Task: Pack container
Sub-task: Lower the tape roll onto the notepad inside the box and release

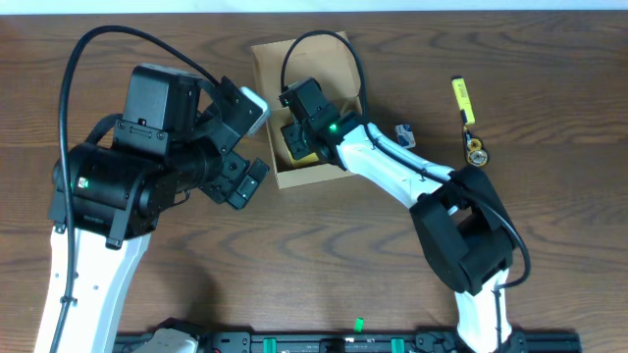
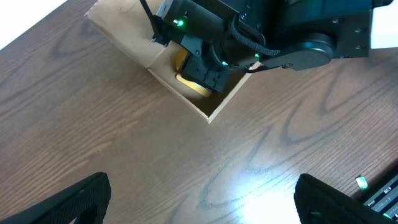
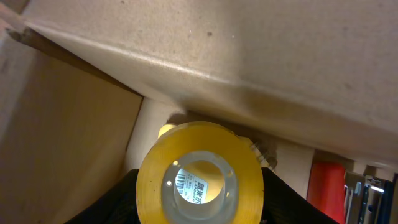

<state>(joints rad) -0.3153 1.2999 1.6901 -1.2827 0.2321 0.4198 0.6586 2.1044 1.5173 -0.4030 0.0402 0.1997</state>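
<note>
Near the table's middle, the right end effector (image 1: pixel 297 137) holds a yellow tape roll (image 3: pixel 199 140) inside the cardboard box (image 1: pixel 275 64); letting go seems next, with the left end effector (image 2: pixel 202 205) wide.

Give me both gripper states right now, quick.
Left gripper: open, empty.
Right gripper: closed on the yellow tape roll, inside the cardboard box.

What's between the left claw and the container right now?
Nothing but bare table, seen in the left wrist view: the open left claw hangs apart from the container.
</note>
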